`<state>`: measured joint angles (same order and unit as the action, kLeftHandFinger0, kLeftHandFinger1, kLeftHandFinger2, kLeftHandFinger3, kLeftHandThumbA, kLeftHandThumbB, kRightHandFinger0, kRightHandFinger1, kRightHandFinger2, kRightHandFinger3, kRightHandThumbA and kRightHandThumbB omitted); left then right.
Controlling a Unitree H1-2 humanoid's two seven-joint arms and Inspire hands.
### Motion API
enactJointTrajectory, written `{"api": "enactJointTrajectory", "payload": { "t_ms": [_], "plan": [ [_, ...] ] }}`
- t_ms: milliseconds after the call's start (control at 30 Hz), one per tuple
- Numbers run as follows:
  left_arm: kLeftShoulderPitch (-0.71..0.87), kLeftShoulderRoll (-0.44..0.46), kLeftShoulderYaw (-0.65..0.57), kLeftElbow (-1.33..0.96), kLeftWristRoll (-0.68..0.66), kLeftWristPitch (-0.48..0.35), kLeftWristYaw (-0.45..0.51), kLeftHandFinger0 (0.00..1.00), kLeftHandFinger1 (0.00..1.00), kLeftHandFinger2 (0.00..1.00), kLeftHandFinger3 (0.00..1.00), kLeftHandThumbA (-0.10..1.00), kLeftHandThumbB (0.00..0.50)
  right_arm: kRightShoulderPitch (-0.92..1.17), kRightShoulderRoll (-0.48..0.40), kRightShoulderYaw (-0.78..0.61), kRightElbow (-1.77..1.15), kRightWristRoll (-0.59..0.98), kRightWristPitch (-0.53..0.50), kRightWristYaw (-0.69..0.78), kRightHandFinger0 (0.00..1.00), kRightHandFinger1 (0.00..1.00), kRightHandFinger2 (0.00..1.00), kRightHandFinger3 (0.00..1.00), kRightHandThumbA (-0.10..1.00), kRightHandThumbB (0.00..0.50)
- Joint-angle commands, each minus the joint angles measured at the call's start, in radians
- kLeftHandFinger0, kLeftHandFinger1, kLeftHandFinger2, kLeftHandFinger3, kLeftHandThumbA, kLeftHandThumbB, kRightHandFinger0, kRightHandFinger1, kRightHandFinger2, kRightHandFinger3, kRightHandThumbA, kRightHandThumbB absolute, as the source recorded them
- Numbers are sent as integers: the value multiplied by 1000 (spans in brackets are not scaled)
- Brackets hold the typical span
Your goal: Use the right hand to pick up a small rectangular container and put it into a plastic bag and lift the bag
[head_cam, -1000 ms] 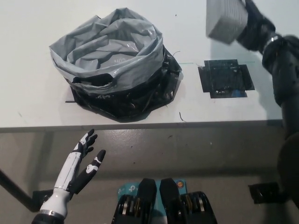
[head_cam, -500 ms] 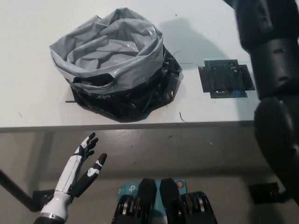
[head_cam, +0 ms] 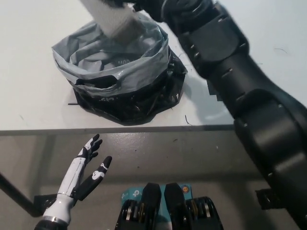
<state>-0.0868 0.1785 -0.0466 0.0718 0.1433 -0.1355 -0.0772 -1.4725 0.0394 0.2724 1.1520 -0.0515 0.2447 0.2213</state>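
A small white rectangular container hangs tilted above the far rim of the plastic bag, at the top of the head view. My black right hand is shut on the container's right end, and its arm stretches diagonally across the table from the lower right. The bag is grey inside, black outside, and sits open-mouthed and crumpled on the white table. My white left hand rests open at the lower left, below the table's front edge.
The right arm hides most of a black flat patch on the table right of the bag. The table's front edge runs across the middle of the picture, with grey floor below it.
The right arm has swung left from the table's far right, carrying the container from above the black patch to over the bag's mouth. The left hand has barely moved.
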Motion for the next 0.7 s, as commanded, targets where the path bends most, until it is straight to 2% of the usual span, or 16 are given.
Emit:
{"api": "enactJointTrajectory", "payload": {
  "t_ms": [0,100,133,167,233,300,333,367,400,467,500,533,567,600,633,667],
  "plan": [
    [-26,23,-10,-31,9,-6,-19,1000,1000,1000,1000,730,170,-73,19,207,65,-282,-338,-221,0,402,725,694,-100,205],
    [-32,27,-13,-33,15,-3,-22,1000,1000,1000,1000,738,168,-75,15,284,95,-338,-361,-268,0,342,709,712,-100,202],
    [-37,28,-13,-30,13,-3,-24,1000,1000,1000,1000,739,173,-76,12,324,103,-370,-365,-297,0,324,743,786,-100,207],
    [-38,29,-14,-29,12,-3,-26,1000,1000,1000,1000,744,178,-76,11,345,106,-385,-370,-312,0,322,756,810,-100,215],
    [-40,30,-15,-33,14,5,-29,1000,1000,1000,1000,754,185,-75,11,379,114,-402,-381,-338,0,316,767,803,-100,217],
    [-43,30,-16,-32,11,3,-31,1000,1000,1000,1000,752,177,-73,10,412,120,-418,-401,-378,0,291,720,716,-100,224],
    [-43,30,-16,-31,10,1,-31,1000,1000,1000,1000,752,177,-73,10,419,121,-422,-406,-388,0,291,720,716,-100,224],
    [-44,30,-17,-30,7,-2,-33,1000,1000,1000,1000,750,175,-70,11,442,124,-441,-416,-418,0,254,676,648,-100,239],
    [-44,30,-17,-31,7,-1,-33,1000,1000,1000,1000,750,175,-69,11,456,127,-452,-420,-434,0,238,656,624,-100,242],
    [-44,31,-16,-31,4,-1,-36,1000,1000,1000,1000,745,167,-66,13,480,131,-471,-421,-457,0,264,655,599,-100,263],
    [-44,31,-16,-32,2,-2,-39,1000,1000,1000,1000,742,167,-67,13,509,137,-495,-412,-465,85,372,752,664,-100,250],
    [-45,32,-16,-32,0,-4,-40,1000,1000,1000,1000,741,168,-70,14,533,145,-509,-394,-437,444,800,1000,1000,34,267],
    [-46,32,-16,-31,-1,-5,-41,1000,1000,1000,1000,741,168,-72,15,539,148,-510,-389,-425,525,828,1000,1000,78,275],
    [-47,32,-16,-31,1,-3,-41,1000,1000,1000,1000,744,174,-74,16,538,152,-500,-383,-397,849,1000,1000,1000,158,287],
    [-48,33,-16,-31,2,-1,-42,1000,1000,1000,1000,745,174,-74,17,532,154,-488,-381,-375,998,1000,1000,1000,188,299],
    [-48,33,-16,-35,2,6,-43,1000,1000,1000,1000,747,182,-73,17,532,154,-486,-374,-364,1000,1000,1000,1000,331,377]
  ]
}}
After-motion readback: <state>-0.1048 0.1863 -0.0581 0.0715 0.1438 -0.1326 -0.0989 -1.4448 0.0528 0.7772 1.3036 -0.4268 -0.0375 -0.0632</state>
